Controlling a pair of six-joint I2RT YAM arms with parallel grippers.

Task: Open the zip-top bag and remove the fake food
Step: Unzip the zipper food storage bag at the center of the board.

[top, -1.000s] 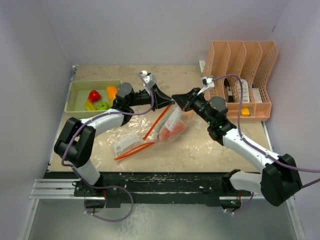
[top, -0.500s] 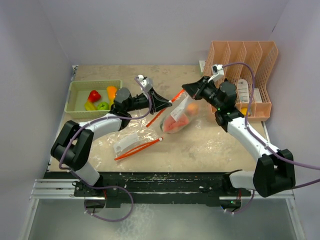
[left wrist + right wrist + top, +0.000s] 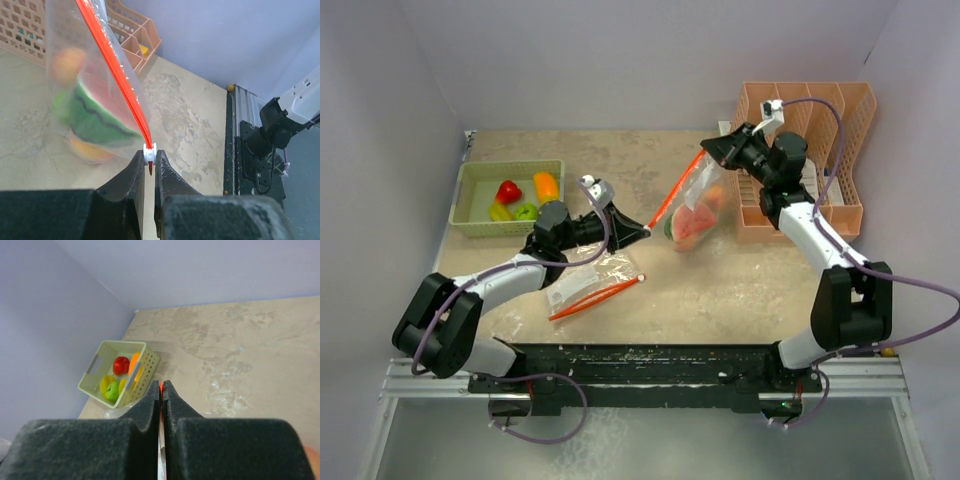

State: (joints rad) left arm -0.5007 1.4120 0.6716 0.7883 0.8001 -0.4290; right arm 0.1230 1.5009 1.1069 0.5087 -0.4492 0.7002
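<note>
A: Right gripper [image 3: 710,151] hauls the bag [image 3: 698,205] up toward the table's right edge, clamped on the zip [image 3: 669,201]!
B: Left gripper [image 3: 149,163] pinches the slider [image 3: 149,153], zip taut, food [image 3: 691,224] still inside.

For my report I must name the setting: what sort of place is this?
Probably a robot test booth: plain walls enclose the table, and a left arm and right arm are bolted to a metal rail.

a pale green basket [image 3: 478,200] sits far left on the table [image 3: 740,290]; a peach slotted file rack [image 3: 845,130] stands at the far right.
</note>
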